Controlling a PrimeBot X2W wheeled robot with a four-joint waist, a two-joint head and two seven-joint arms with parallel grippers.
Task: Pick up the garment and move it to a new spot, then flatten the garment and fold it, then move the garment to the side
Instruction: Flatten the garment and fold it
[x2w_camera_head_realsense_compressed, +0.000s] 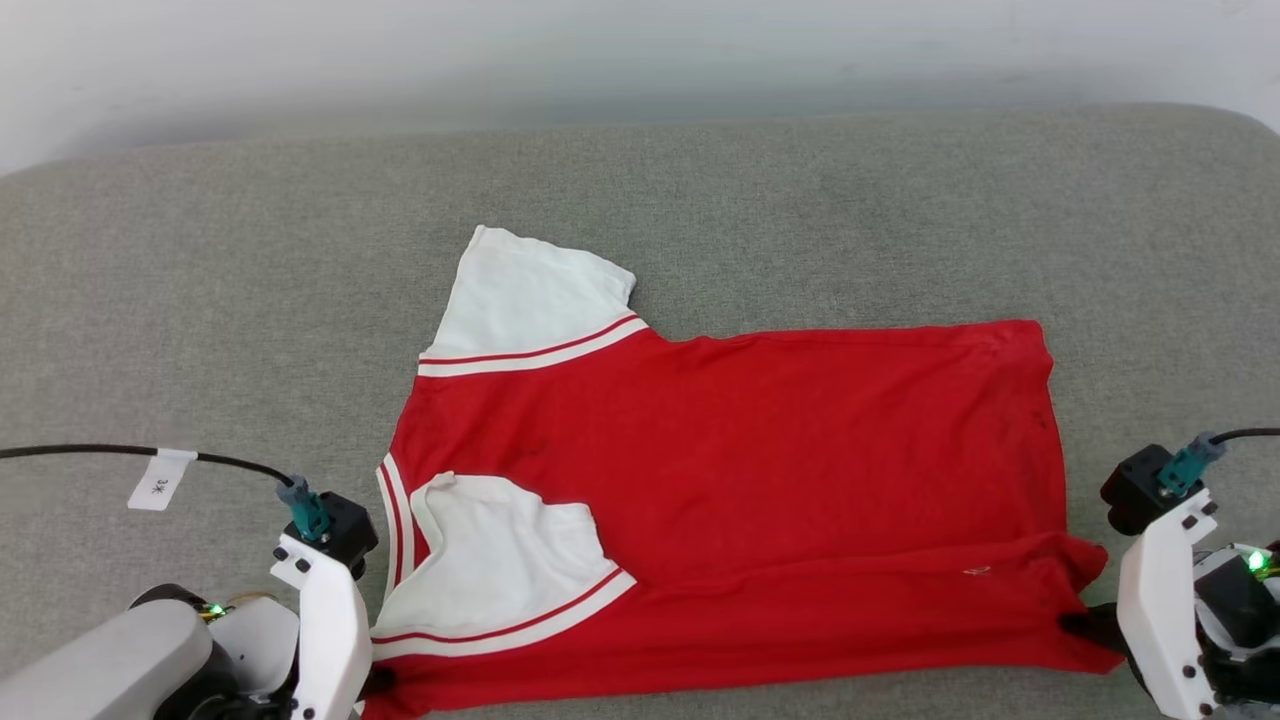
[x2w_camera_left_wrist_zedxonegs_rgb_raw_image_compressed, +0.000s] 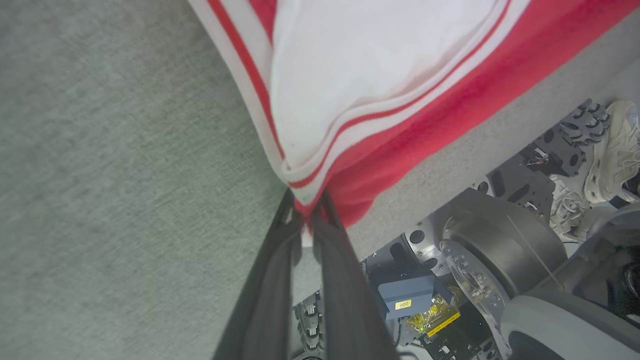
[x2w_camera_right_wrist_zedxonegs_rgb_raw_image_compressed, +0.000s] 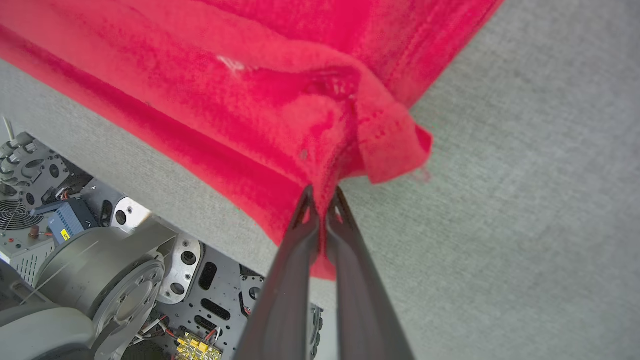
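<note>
Folding looks to us like the step in hand. The garment (x2w_camera_head_realsense_compressed: 720, 480) lies spread and mostly flat on the grey tabletop (x2w_camera_head_realsense_compressed: 200, 300), neck end toward our left and hem toward our right, with its near edge running along the tabletop's near edge. The near sleeve (x2w_camera_head_realsense_compressed: 500, 560) is turned in over the red body, while the far sleeve (x2w_camera_head_realsense_compressed: 530, 290) sticks out away from us. Our left claw (x2w_camera_left_wrist_zedxonegs_rgb_raw_image_compressed: 306, 210) is clenched on the near-left corner, where the striped trim and red cloth bunch between its fingers. Our right claw (x2w_camera_right_wrist_zedxonegs_rgb_raw_image_compressed: 322, 200) is clenched on the near-right hem corner, which puckers up around its tips. With both near corners pinched, we judge that spreading is largely done and that the far sleeve comes next. We let go of the near edge where it lies, and our left claw goes to the far sleeve. The far sleeve would probably need tucking in too, or it will jut from the folded stack. One risk we see is that the puckered hem corner slips out under tension.
</note>
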